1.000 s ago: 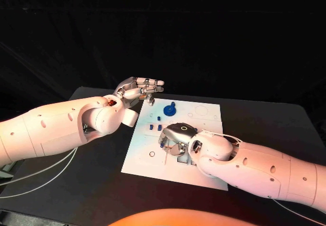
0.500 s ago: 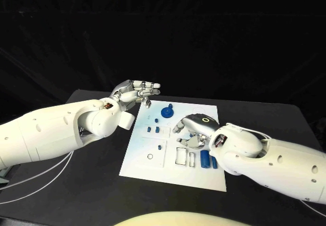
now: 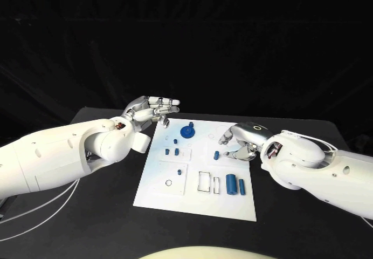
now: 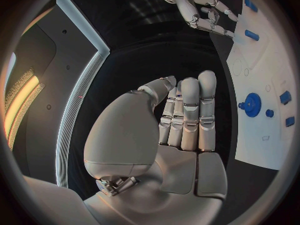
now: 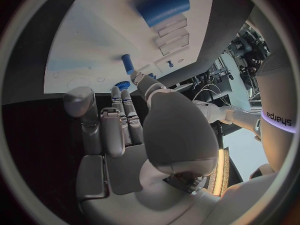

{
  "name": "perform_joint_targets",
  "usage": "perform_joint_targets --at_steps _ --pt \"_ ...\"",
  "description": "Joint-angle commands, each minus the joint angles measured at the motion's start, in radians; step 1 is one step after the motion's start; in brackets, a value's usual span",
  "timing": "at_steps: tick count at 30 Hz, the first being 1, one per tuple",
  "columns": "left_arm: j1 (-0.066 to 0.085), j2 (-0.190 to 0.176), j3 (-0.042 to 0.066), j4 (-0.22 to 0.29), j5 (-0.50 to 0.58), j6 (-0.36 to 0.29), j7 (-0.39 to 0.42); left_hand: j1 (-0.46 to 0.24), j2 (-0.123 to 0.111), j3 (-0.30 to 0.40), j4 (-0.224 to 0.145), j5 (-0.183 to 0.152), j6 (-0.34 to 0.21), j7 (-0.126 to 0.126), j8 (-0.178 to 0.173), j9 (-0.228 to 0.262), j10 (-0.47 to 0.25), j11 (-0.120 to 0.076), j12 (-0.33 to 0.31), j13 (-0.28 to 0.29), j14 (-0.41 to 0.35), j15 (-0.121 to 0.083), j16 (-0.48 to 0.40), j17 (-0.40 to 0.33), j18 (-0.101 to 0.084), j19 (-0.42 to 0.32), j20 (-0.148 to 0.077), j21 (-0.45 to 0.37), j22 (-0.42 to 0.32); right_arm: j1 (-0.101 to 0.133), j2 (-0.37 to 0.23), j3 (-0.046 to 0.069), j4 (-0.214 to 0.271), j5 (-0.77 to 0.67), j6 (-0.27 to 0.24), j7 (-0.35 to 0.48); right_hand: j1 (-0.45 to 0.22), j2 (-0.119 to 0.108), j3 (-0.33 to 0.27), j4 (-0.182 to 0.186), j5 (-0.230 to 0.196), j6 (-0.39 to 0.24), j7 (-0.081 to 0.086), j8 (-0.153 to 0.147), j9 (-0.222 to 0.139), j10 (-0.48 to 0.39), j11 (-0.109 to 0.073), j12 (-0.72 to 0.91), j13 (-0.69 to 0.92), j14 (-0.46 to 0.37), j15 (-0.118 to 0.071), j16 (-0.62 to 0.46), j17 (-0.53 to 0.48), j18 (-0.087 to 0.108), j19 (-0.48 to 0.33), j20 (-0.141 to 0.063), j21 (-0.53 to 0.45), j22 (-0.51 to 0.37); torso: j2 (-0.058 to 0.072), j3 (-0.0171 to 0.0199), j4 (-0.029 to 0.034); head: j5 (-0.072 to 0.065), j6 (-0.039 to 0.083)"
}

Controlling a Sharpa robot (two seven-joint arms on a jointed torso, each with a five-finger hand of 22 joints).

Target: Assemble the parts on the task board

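Observation:
The white task board (image 3: 159, 197) lies mid-table. A blue gear (image 3: 187, 130) sits at its far end, with small blue pieces (image 3: 177, 151) just nearer. A short blue peg (image 3: 216, 155) stands upright mid-board. A thick blue cylinder (image 3: 232, 183) and a thinner blue piece (image 3: 242, 186) lie beside white rectangular slots (image 3: 204, 181). My left hand (image 3: 151, 110) hovers off the board's far left corner, fingers straight and together, holding nothing (image 4: 169, 130). My right hand (image 3: 241, 143) hangs over the board's right edge, fingertips close to the peg, nothing in it (image 5: 125, 135).
The black table (image 3: 93, 216) surrounds the board, with bare surface on every side. White cables (image 3: 47, 213) trail under my left arm at the table's left edge. In the left wrist view the gear (image 4: 252, 105) and my right hand (image 4: 200, 10) lie beyond the fingers.
My right hand has drawn back from the board's middle toward its right edge, uncovering the upright peg and the two lying blue pieces. The left hand stayed near the far left corner.

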Motion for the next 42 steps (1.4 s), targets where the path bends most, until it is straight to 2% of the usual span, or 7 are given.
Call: perform_joint_targets --at_steps 1,8,19,28,33,35,42 --pt "0.0 0.001 0.0 0.002 0.004 0.019 0.004 0.001 0.007 -0.002 -0.004 0.002 -0.004 0.003 -0.005 -0.001 -0.004 0.001 0.004 0.002 -0.009 -0.001 -0.007 -0.001 0.011 -0.005 0.001 -0.005 -0.001 -0.001 0.014 -0.001 -0.015 -0.035 0.062 0.003 0.007 -0.002 -0.007 0.001 -0.002 -0.008 0.0 0.002 -0.001 -0.008 -0.001 0.004 0.001 0.051 0.006 -0.003 0.009 0.008 -0.004 0.003 -0.004 -0.001 0.001 -0.0002 0.0021 0.001 0.001" --pt "0.0 0.0 -0.001 0.001 0.004 0.018 0.003 0.001 0.007 -0.002 -0.004 0.002 -0.004 0.003 -0.005 -0.001 -0.004 0.001 0.004 0.002 -0.009 -0.001 -0.007 -0.001 0.011 -0.005 0.001 -0.005 -0.001 -0.009 0.048 -0.006 -0.043 -0.04 0.076 0.003 0.018 0.011 -0.015 0.003 0.0 -0.011 -0.001 0.003 -0.002 0.0 -0.003 0.016 0.003 0.05 0.005 -0.004 0.007 0.007 0.001 0.003 0.002 0.005 0.002 -0.0022 0.0005 0.002 0.0" --pt "0.0 0.0 -0.001 0.002 0.004 0.02 0.002 0.0 0.009 -0.004 -0.005 0.002 -0.003 0.002 -0.004 -0.001 -0.004 0.001 0.005 0.002 -0.009 -0.001 -0.007 -0.003 0.011 -0.004 0.001 -0.006 -0.001 -0.026 0.107 -0.012 -0.095 -0.04 0.085 -0.002 0.041 0.054 0.011 0.011 -0.005 0.018 0.013 0.013 0.003 0.075 -0.023 0.053 0.009 0.055 -0.01 0.008 0.023 0.0 0.024 -0.008 0.037 0.042 0.002 -0.0013 0.003 0.001 -0.007" --pt "0.0 0.001 -0.001 -0.001 0.004 0.02 0.0 0.0 0.009 -0.004 -0.005 0.002 -0.003 0.002 -0.004 -0.001 -0.004 0.001 0.005 0.002 -0.009 -0.001 -0.007 -0.003 0.011 -0.004 0.001 -0.006 -0.001 -0.029 0.12 -0.013 -0.11 -0.045 0.088 -0.007 0.052 0.076 0.041 0.015 -0.012 0.071 0.013 0.031 0.015 0.13 -0.036 0.063 0.014 0.059 -0.022 0.018 0.036 -0.007 0.038 -0.02 0.066 0.073 0.0 -0.0016 -0.0007 0.005 -0.011" --pt "0.0 0.002 -0.001 -0.002 0.004 0.021 -0.002 0.0 0.009 -0.004 -0.005 0.002 -0.003 0.002 -0.004 -0.001 -0.004 0.001 0.005 0.002 -0.009 -0.001 -0.007 -0.003 0.011 -0.004 0.001 -0.006 -0.001 -0.03 0.123 -0.014 -0.116 -0.057 0.087 -0.014 0.062 0.087 0.053 0.011 -0.018 0.093 0.01 0.038 0.02 0.148 -0.041 0.064 0.016 0.06 -0.026 0.022 0.042 -0.008 0.042 -0.023 0.075 0.082 0.0 -0.0011 0.0006 0.004 -0.013" --pt "0.0 0.002 -0.001 -0.003 0.004 0.022 -0.004 0.0 0.009 -0.004 -0.005 0.002 -0.003 0.002 -0.004 -0.001 -0.004 0.001 0.005 0.002 -0.009 -0.001 -0.007 -0.003 0.011 -0.004 0.001 -0.006 -0.001 -0.03 0.124 -0.014 -0.117 -0.062 0.087 -0.018 0.072 0.091 0.063 0.005 -0.034 0.097 0.011 0.037 0.022 0.151 -0.041 0.06 0.016 0.06 -0.027 0.022 0.043 -0.009 0.042 -0.025 0.076 0.085 0.0 -0.0012 0.0014 0.003 -0.013" --pt "0.0 0.002 -0.002 -0.004 0.004 0.021 -0.008 0.0 0.01 -0.004 -0.005 0.002 -0.003 0.002 -0.004 -0.001 -0.004 0.0 0.006 0.002 -0.01 -0.001 -0.007 -0.004 0.011 -0.005 0.001 -0.008 -0.003 -0.03 0.121 -0.015 -0.115 -0.081 0.086 -0.032 0.091 0.096 0.081 -0.011 -0.044 0.11 0.014 0.039 0.026 0.169 -0.043 0.06 0.02 0.061 -0.028 0.027 0.05 -0.011 0.046 -0.028 0.089 0.099 0.0 -0.0012 0.0013 0.004 -0.013"
